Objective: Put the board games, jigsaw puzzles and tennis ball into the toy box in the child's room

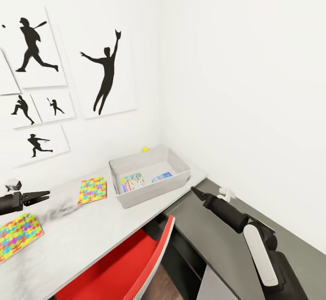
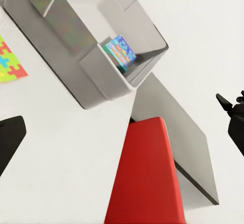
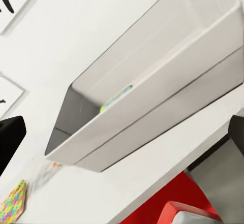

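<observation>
We see the toy box [image 1: 149,175] on the bench [image 1: 90,236] by the wall corner, with 2 board games [image 1: 132,182] lying flat inside. The tennis ball [image 1: 145,148] sits just behind it. 2 puzzles [image 1: 93,190] lie on the bench left of the box. Our left claw [image 1: 38,196] hovers between them — wide open, empty. Our right claw [image 1: 195,192] hangs past the bench edge, near the box — wide open, holding nothing.

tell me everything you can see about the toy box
The toy box is a light grey, plastic-looking rectangular bin with sloping sides and rounded corners. It sits upright and open-topped at the far end of the table, near the corner of the room. Two colourful board games lie inside. Neither gripper touches it.
</observation>
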Available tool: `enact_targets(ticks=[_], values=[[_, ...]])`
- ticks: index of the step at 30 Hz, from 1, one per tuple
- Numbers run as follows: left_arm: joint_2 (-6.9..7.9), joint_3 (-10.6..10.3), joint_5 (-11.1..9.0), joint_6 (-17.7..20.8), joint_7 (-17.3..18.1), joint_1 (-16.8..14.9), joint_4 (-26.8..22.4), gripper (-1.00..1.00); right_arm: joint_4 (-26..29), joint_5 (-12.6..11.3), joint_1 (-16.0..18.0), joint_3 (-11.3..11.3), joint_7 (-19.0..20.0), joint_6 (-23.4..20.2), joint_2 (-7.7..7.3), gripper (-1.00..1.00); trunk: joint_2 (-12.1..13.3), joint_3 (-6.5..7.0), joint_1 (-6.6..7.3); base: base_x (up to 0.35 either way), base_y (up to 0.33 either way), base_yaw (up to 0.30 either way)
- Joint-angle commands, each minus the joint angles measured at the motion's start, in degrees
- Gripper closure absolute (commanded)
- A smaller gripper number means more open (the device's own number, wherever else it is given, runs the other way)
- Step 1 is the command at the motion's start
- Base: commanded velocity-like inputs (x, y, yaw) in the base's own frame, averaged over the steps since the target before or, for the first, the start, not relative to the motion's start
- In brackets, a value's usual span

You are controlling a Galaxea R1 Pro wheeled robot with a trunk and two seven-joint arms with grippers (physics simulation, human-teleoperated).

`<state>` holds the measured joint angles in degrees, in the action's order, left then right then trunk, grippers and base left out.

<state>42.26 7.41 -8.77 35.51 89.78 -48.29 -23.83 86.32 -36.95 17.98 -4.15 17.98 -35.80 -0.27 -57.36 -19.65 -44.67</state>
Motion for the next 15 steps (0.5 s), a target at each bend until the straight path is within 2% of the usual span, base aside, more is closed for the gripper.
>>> enact_targets(ticks=[1, 5, 11, 15], values=[[0.00, 0.0, 0.1, 0.6, 0.2, -0.1, 0.0, -1.00, 0.0, -0.1, 0.0, -0.1, 0.1, -0.4, 0.01, -1.00, 0.0, 0.02, -0.01, -0.009, -0.003, 0.158], [-0.04, 0.0, 0.1, 0.6, 0.2, -0.1, 0.0, -1.00, 0.3, -0.1, 0.0, 0.1, 0.1, -0.3, 0.01, -1.00, 0.0, 0.37, -0.01, -0.080, -0.002, 0.163], [-0.07, 0.0, 0.1, 0.6, 0.2, -0.1, 0.0, -1.00, 0.9, 0.0, 0.0, 0.2, 0.1, -0.3, 0.01, -1.00, 0.0, 0.89, -0.01, -0.205, 0.000, 0.166], [-0.15, 0.0, 0.1, 0.6, 0.2, 0.0, 0.0, -1.00, 1.0, 0.0, 0.0, 0.2, 0.1, -0.3, 0.01, -1.00, 0.0, 1.23, -0.01, -0.087, 0.000, 0.167]])
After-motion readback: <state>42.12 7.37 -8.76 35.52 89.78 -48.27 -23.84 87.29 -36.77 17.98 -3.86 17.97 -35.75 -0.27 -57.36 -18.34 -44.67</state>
